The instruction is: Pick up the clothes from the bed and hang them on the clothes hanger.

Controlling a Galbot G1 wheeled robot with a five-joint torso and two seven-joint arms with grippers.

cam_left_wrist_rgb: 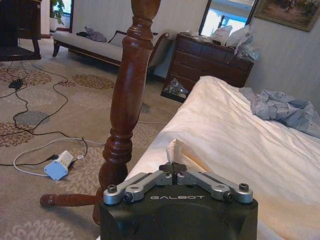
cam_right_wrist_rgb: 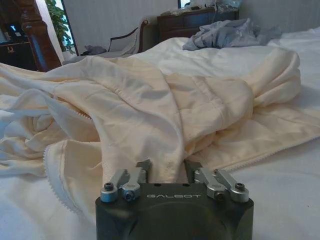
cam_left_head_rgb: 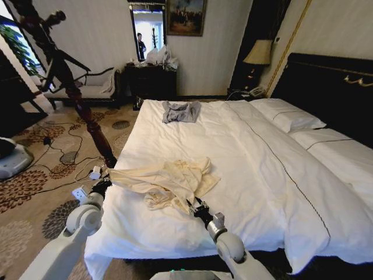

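The clothes (cam_left_head_rgb: 172,178) lie crumpled as one cream garment on the bed (cam_left_head_rgb: 262,169), near its foot-end corner. My left gripper (cam_left_head_rgb: 103,184) is at the garment's left end. The left wrist view shows that gripper (cam_left_wrist_rgb: 172,166) shut on a small peak of cream cloth (cam_left_wrist_rgb: 173,148) at the duvet's edge. My right gripper (cam_left_head_rgb: 196,207) is at the garment's near edge. In the right wrist view it (cam_right_wrist_rgb: 168,169) stands open, with a fold of the clothes (cam_right_wrist_rgb: 150,110) lying between its fingers. The clothes hanger is the tall dark wooden stand beside the bed.
A small grey garment (cam_left_head_rgb: 180,111) lies farther up the bed. The tall dark wooden stand (cam_left_head_rgb: 87,111) rises beside the bed's left corner, close to my left arm. Cables and a white power strip (cam_left_wrist_rgb: 58,165) lie on the patterned carpet. A dresser (cam_left_head_rgb: 152,80) and bench stand against the far wall.
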